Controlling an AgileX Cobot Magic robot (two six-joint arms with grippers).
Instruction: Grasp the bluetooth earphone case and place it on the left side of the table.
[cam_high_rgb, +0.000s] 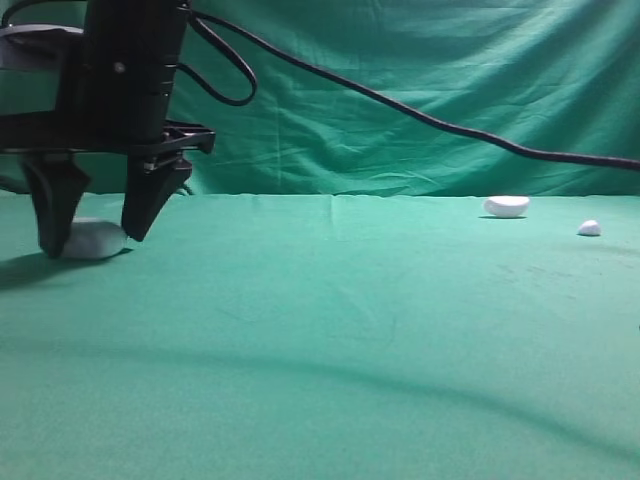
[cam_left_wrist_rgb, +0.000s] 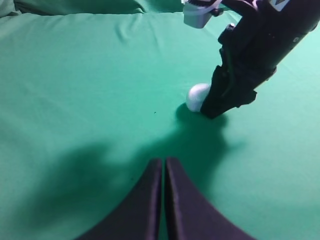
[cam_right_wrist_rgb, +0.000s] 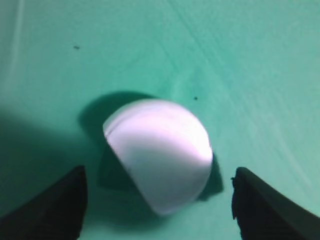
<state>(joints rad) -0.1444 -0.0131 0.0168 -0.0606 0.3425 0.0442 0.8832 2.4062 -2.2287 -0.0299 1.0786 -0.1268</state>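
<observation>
I log: smooth rounded white bluetooth earphone case (cam_high_rgb: 95, 239) on green cloth table (cam_high_rgb: 330, 330), between parted right gripper (cam_high_rgb: 98, 235) jaws, ungripped; left gripper (cam_left_wrist_rgb: 163, 172) closed; white bean-shaped piece (cam_high_rgb: 506, 206) and nub (cam_high_rgb: 589, 228) far right.

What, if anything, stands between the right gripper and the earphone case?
Nothing visible. The open right gripper straddles the earphone case on the table, with only bare green cloth showing on either side of it.
</observation>
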